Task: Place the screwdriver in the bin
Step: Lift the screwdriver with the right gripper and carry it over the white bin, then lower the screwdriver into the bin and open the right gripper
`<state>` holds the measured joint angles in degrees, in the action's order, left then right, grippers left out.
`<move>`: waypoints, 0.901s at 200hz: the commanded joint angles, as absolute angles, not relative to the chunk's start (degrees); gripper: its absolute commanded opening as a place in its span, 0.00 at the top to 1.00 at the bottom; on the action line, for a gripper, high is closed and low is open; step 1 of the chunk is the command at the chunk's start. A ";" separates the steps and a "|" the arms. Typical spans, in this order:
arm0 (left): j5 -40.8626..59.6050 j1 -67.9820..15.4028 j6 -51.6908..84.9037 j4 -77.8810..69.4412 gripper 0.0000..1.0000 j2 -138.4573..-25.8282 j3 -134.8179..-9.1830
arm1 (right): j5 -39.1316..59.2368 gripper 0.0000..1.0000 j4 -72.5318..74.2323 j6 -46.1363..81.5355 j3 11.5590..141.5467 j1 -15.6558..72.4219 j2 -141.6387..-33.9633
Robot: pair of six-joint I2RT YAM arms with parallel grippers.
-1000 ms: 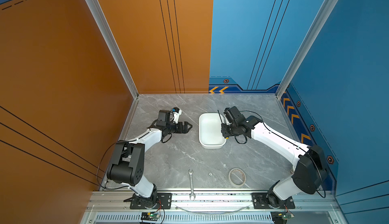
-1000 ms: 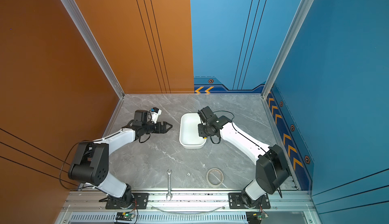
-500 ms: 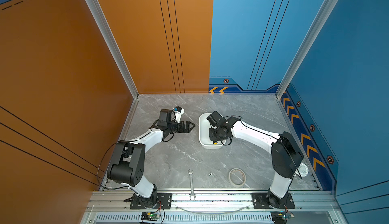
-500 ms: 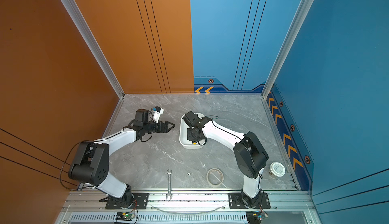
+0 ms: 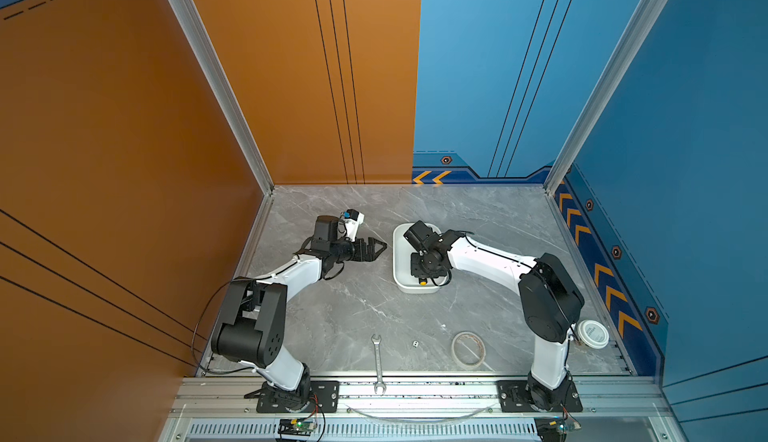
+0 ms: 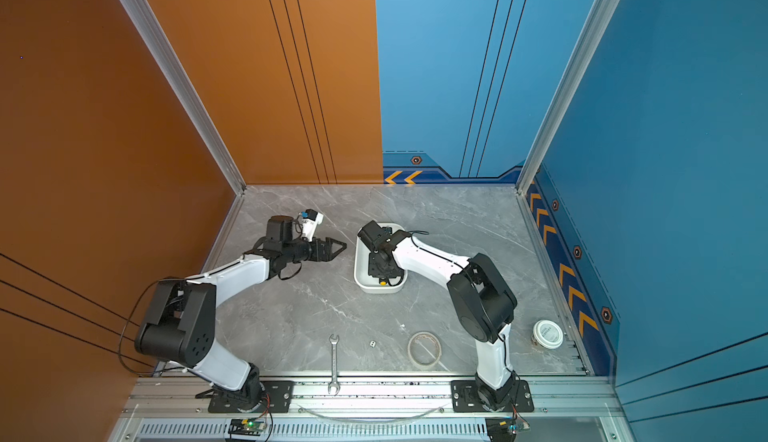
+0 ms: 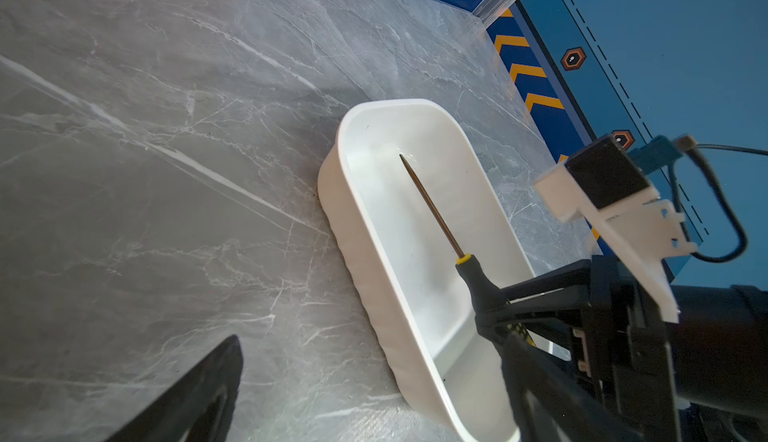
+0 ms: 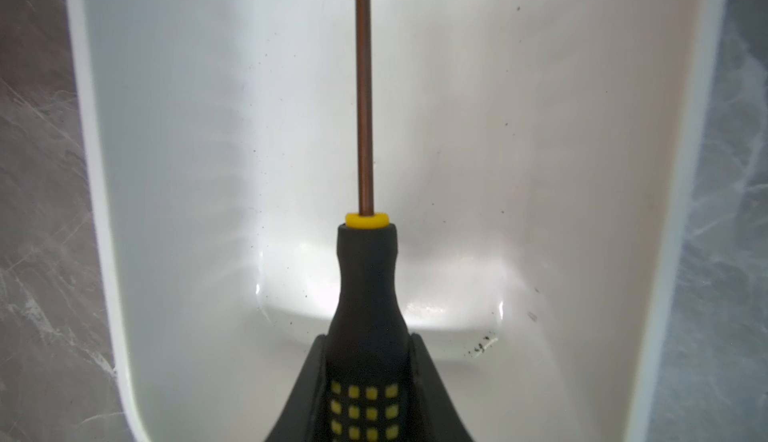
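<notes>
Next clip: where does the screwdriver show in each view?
Top view: screwdriver, only its yellow butt, at the bin's near end.
Top view: screwdriver, yellow butt only.
Left wrist: shaft inside the bin, handle in the right hand.
Right wrist: mid-picture, handle gripped.
Shared landmark: the white bin.

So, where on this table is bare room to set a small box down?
The widest bare patch lies in the middle, bordered by the bin, the wrench and the tape. The strip between bin and back wall is bare too. Crowded: the bin itself, where the right gripper holds the screwdriver, and the gap to the left gripper.
</notes>
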<state>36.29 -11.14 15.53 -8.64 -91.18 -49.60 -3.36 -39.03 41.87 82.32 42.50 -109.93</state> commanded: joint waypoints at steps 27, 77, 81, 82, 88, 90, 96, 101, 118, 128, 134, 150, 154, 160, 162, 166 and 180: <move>37.40 -11.43 15.73 -9.18 0.02 -90.56 -48.96 | -5.80 0.95 -40.26 43.37 85.34 41.94 -112.44; 36.52 -11.43 15.56 -9.22 0.02 -90.80 -48.87 | -6.60 0.95 -40.03 44.91 86.01 42.01 -114.74; 36.49 -11.43 15.56 -9.21 0.02 -90.87 -48.93 | -6.59 0.95 -40.08 44.96 86.05 42.03 -114.89; 36.48 -11.43 15.56 -9.22 0.02 -90.88 -48.94 | -6.59 0.95 -40.08 44.98 86.05 42.02 -114.93; 36.48 -11.43 15.60 -9.22 0.02 -90.88 -48.87 | -6.62 0.95 -39.99 45.06 86.11 42.01 -115.12; 36.47 -11.43 15.57 -9.23 0.02 -90.88 -48.89 | -6.64 0.95 -39.99 45.04 86.08 42.01 -115.22; 36.58 -11.48 15.55 -9.21 0.02 -91.04 -48.88 | -6.52 0.95 -39.84 45.01 86.13 42.02 -115.39; 36.56 -11.42 15.56 -9.16 0.02 -91.03 -48.88 | -6.45 0.94 -39.74 45.05 86.13 42.05 -115.65; 36.56 -11.38 15.56 -9.22 0.02 -91.21 -48.95 | -6.20 0.94 -39.65 45.09 86.40 42.05 -116.34; 36.58 -11.35 15.48 -9.22 0.02 -91.22 -49.01 | -5.97 0.94 -39.37 45.20 86.48 42.03 -116.75; 36.56 -11.35 15.47 -9.22 0.02 -91.27 -49.01 | -5.96 0.93 -39.29 45.19 86.49 42.01 -117.04; 36.48 -11.42 15.34 -9.20 0.02 -91.23 -48.96 | -5.72 0.92 -39.20 45.18 86.70 41.99 -117.72; 36.52 -11.40 15.38 -9.19 0.02 -91.24 -48.96 | -5.63 0.92 -39.18 45.15 86.74 41.96 -117.91; 36.48 -11.40 15.38 -9.21 0.02 -91.24 -48.88 | -5.55 0.91 -39.20 45.18 86.80 41.92 -118.15; 36.50 -11.40 15.38 -9.18 0.02 -91.25 -48.87 | -5.54 0.91 -39.13 45.15 86.87 41.95 -118.20; 36.48 -11.37 15.38 -9.20 0.02 -91.24 -48.87 | -5.42 0.90 -39.16 45.09 86.88 41.97 -118.34; 36.52 -11.34 15.34 -9.22 0.02 -91.33 -48.91 | -5.28 0.87 -39.11 45.09 86.96 41.94 -118.47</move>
